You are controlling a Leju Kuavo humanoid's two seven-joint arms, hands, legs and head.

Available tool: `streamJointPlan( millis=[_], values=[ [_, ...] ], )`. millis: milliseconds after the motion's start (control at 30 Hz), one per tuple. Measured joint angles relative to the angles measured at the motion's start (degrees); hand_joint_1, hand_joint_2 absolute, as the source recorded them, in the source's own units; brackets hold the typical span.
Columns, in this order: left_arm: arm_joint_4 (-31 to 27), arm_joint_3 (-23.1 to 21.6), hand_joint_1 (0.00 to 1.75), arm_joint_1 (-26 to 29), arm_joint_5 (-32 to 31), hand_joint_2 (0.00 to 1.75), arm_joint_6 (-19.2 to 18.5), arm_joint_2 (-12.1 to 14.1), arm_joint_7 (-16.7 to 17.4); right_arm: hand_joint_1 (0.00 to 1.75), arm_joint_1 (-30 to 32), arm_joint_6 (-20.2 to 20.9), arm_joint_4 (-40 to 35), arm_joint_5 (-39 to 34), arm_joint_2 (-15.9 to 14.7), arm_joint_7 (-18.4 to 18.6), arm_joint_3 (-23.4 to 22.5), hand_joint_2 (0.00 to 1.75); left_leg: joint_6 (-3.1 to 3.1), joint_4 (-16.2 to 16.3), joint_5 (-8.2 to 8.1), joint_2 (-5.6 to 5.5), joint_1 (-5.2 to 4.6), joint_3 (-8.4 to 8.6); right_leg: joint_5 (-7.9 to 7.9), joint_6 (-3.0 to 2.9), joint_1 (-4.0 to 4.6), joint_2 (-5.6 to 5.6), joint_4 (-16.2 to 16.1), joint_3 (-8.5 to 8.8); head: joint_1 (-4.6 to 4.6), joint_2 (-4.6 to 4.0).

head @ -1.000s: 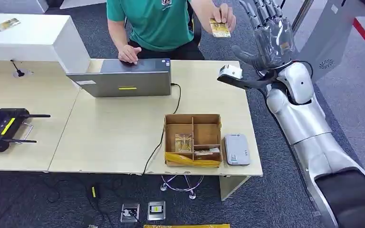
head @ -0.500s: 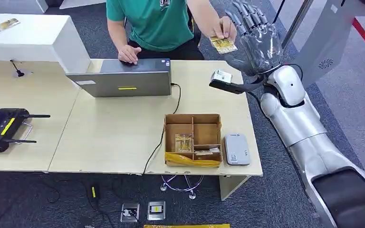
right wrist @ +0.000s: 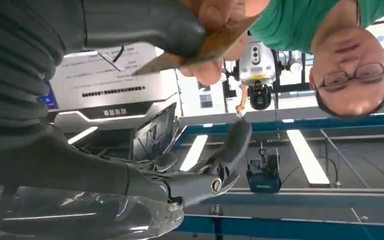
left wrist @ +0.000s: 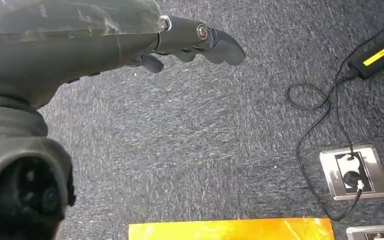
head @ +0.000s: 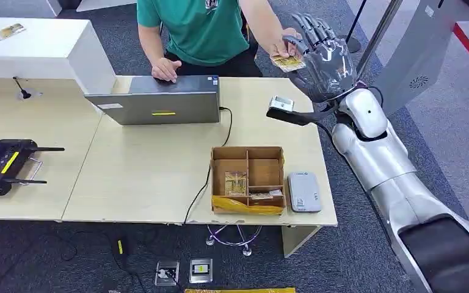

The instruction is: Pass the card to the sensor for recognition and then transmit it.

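Right hand [head: 322,56] is raised at the table's far right corner, at about 1 o'clock in the head view, palm toward the person [head: 204,27] seated behind the laptop [head: 159,105]. The person's hand [head: 283,43] holds the yellowish card [head: 287,61] against the robot's thumb; in the right wrist view the card [right wrist: 200,50] lies between the grey thumb [right wrist: 145,25] and the person's fingers, while the darker fingers [right wrist: 225,155] stand extended, well apart from the card. Whether the thumb is pressing the card I cannot tell.

Left hand [left wrist: 130,35] hangs over grey carpet, fingers loosely extended and holding nothing, above a floor socket [left wrist: 354,172] with a black cable.

On the table [head: 146,171], a divided cardboard box [head: 248,180] sits at 7 o'clock from the raised hand, and the grey sensor [head: 304,191] lies just beside the box's right wall.
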Motion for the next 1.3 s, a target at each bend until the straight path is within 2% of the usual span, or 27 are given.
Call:
streamJointPlan(
  millis=[633, 800, 967, 1300],
  values=[
    [0.0, -0.31, 0.0, 0.02, 1.05, 0.0, 0.39, 0.22, 0.11, 1.75, 0.6, 6.04, 0.57, -1.88, -0.09, 0.83, 0.24, 1.75, 0.0, 0.01, 0.0, 0.01, 0.0, 0.02, 0.0, 0.0, 0.0, 0.03, -0.01, -0.02, 0.0, 0.0],
    [0.0, -0.31, 0.0, 0.05, 1.86, 0.0, 1.2, 0.15, 0.22, 1.75, 1.85, 10.91, -1.47, -5.69, -1.09, 1.53, -0.02, 1.75, 0.0, 0.02, 0.0, 0.01, 0.0, 0.03, 0.0, 0.0, 0.0, 0.03, -0.01, -0.03, 0.02, 0.0],
    [0.0, -0.28, 0.0, 0.11, 2.62, 0.0, 1.77, 0.04, 0.3, 1.75, 4.08, 17.95, -5.4, -12.42, -3.35, 3.89, -1.14, 1.75, 0.0, 0.02, -0.01, 0.01, -0.01, 0.02, 0.0, 0.0, -0.01, 0.02, -0.03, -0.03, 0.02, 0.0],
    [0.02, -0.28, 0.0, 0.18, 3.76, 0.0, 3.23, -0.07, 0.65, 1.75, 9.4, 25.78, -9.77, -25.23, -8.13, 5.81, -4.42, 1.75, 0.0, 0.02, -0.01, 0.02, -0.01, 0.01, 0.0, 0.0, -0.01, 0.03, -0.04, -0.04, 0.0, 0.0]
  ],
)
